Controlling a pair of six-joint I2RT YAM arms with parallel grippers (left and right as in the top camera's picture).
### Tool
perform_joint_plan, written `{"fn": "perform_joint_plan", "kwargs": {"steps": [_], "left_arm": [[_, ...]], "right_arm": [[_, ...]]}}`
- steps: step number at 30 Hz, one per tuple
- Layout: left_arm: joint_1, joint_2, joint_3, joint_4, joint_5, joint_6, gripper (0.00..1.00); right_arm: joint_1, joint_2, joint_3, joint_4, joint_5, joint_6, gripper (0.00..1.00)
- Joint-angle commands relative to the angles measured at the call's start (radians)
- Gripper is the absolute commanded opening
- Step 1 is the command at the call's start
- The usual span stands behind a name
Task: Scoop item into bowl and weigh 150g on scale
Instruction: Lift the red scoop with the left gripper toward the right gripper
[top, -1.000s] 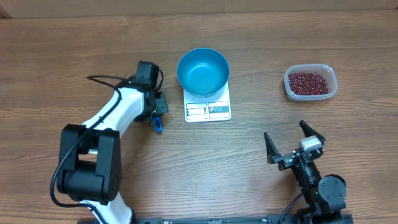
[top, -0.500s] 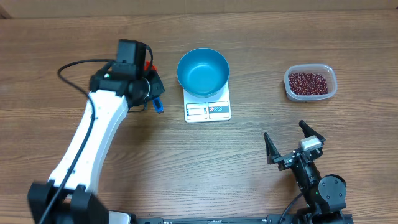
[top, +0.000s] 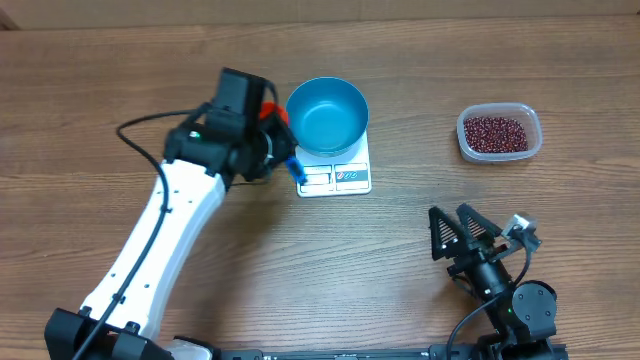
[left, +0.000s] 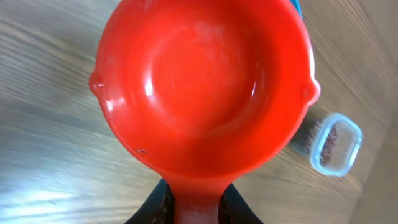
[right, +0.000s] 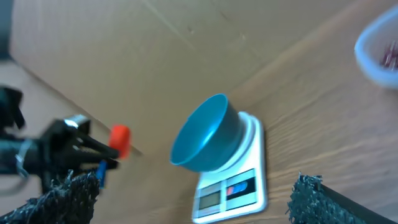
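Note:
My left gripper (top: 272, 140) is shut on the handle of a red measuring scoop (top: 265, 112), held just left of the blue bowl (top: 327, 113). In the left wrist view the scoop (left: 205, 81) is empty, with its handle between my fingers (left: 158, 206). The bowl stands empty on the white scale (top: 340, 176). The dark red beans (top: 496, 131) lie in a clear tub (top: 532, 148) at the far right. My right gripper (top: 455, 225) is open near the front edge, holding nothing. The right wrist view shows the bowl (right: 205, 134), the scale (right: 236, 180) and the scoop (right: 120, 140).
Bare wooden table lies between the scale and the tub, and in front of the scale. The left arm's white link (top: 165, 235) crosses the left part of the table. The tub (left: 336, 144) shows small past the scoop's rim in the left wrist view.
My left arm has lifted and swung right with the scoop, from beside the scale's left edge up to the bowl's rim. My right gripper has turned on its wrist.

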Motion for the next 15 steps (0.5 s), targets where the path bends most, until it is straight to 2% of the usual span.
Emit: {"fn": "perform_joint_plan", "kwargs": {"steps": [1,6,15], "left_arm": [[-0.078,0.002,0.012,0.014,-0.029,-0.212,0.04],[-0.168,0.002,0.011,0.027,-0.059,-0.425,0.04],[-0.272,0.002,0.011,0.075,-0.116,-0.570,0.04]], "right_arm": [[-0.001,-0.011,-0.010,0.008,-0.005,0.196,1.00],[-0.001,-0.011,-0.010,0.009,0.006,0.196,1.00],[-0.001,-0.011,-0.010,0.020,-0.085,0.196,1.00]]}}
